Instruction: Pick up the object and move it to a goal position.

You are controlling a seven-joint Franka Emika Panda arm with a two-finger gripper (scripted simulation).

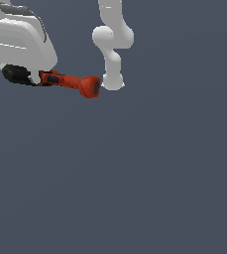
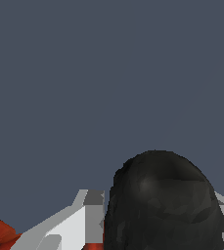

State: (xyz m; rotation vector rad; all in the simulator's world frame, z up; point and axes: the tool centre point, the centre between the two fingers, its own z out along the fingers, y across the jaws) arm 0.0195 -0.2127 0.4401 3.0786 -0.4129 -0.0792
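While held aloft at the exterior view's upper left, the red-orange drill (image 1: 68, 82) is pinched near its black nose (image 2: 162, 202) by the gripper (image 1: 38, 77), its long axis stretched rightward, handle end free.

You are looking at flat, even simulator light in both views, neither dim nor harsh. The slate-grey backdrop (image 1: 149, 173) is uniform, with no cast shadows and no glare. On the glossy white robot arm (image 1: 112, 49) the tops read bright and the undersides fall to pale grey, so light comes mostly from above. The red-orange drill-shaped tool (image 1: 70, 82) shows soft shading only. In the wrist view its black rounded nose (image 2: 162, 205) looms close, grainy and coarse in texture. Edges are slightly jagged; you get no lens blur or bending at the borders.
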